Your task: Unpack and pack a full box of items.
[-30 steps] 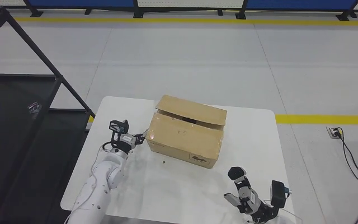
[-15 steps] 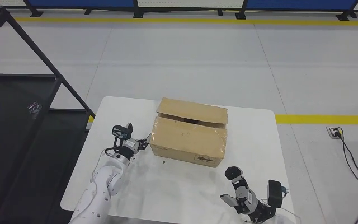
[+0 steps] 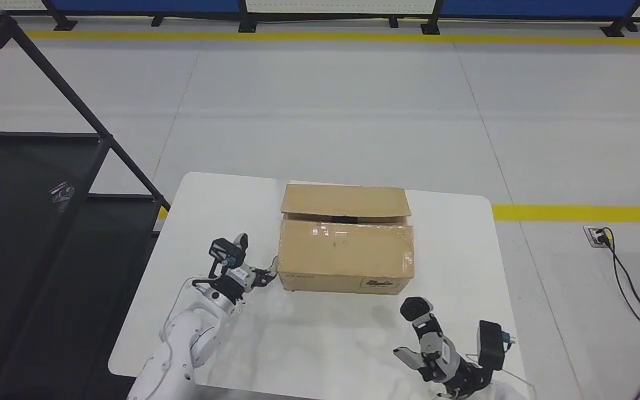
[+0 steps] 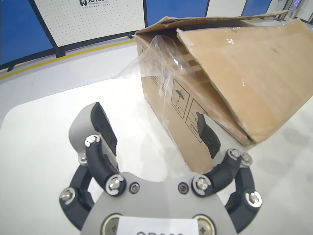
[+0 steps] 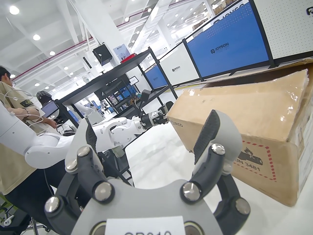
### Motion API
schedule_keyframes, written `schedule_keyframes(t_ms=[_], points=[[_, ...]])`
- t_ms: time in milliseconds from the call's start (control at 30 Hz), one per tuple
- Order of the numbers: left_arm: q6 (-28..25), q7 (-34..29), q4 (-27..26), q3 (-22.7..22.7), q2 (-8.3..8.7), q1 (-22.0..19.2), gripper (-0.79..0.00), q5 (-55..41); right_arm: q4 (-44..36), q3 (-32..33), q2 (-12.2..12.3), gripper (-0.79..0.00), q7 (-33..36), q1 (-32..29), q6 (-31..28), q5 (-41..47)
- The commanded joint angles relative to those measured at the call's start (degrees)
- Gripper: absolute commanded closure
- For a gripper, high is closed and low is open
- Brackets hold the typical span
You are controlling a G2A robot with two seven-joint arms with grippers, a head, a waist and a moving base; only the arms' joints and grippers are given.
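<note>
While the box [image 3: 345,240] sat flaps-up on the surface [image 3: 330,335], the left gripper [image 4: 150,113] beside its corner and the right gripper [image 5: 149,118] held their fingers wide and empty; unpacking seemingly called next for lifting a flap.

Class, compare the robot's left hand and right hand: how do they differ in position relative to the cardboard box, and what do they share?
The left hand sits close at the short end of the cardboard box, where clear tape hangs loose. The right hand stands apart from the box's long side, near the robot-side edge of the table. Both hands are open and hold nothing.
</note>
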Motion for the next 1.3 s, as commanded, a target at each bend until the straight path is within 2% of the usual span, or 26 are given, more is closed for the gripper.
schedule_keyframes(t_ms=[0, 167, 400, 867, 933, 1067, 1267], points=[[1.2, 0.3, -0.5, -0.4, 0.12, 0.6, -0.785, 0.6, 0.1, -0.1, 0.0, -0.785, -0.1, 0.1, 0.0, 0.0], [5.0, 0.7, 0.1, -2.4, -0.01, 0.3, -0.785, -3.3, 0.3, -0.2, 0.0, -0.785, 0.0, 0.3, 0.0, 0.1], [10.8, -0.4, 2.8, -3.7, -0.58, -2.4, -0.785, -8.5, -0.1, -0.2, 0.1, -0.785, 0.1, 0.3, 0.3, 0.2], [10.8, -0.4, 2.8, -3.7, -0.58, -2.4, -0.785, -8.5, -0.7, 0.7, 0.2, -0.785, -0.6, -0.9, 1.1, 0.8], [12.3, -1.0, 3.6, -3.6, -0.62, -2.9, -0.785, -7.7, -0.7, 0.7, 0.2, -0.785, -0.6, -0.9, 1.1, 0.8], [12.8, 0.6, 9.2, -0.9, -1.02, -6.8, -0.785, -3.4, -0.7, 0.7, 0.2, -0.785, -0.6, -0.9, 1.1, 0.8], [11.1, 4.5, 21.3, 3.0, -2.23, -14.4, -0.785, -1.9, -0.7, 0.7, 0.2, -0.785, -0.6, -0.9, 1.1, 0.8]])
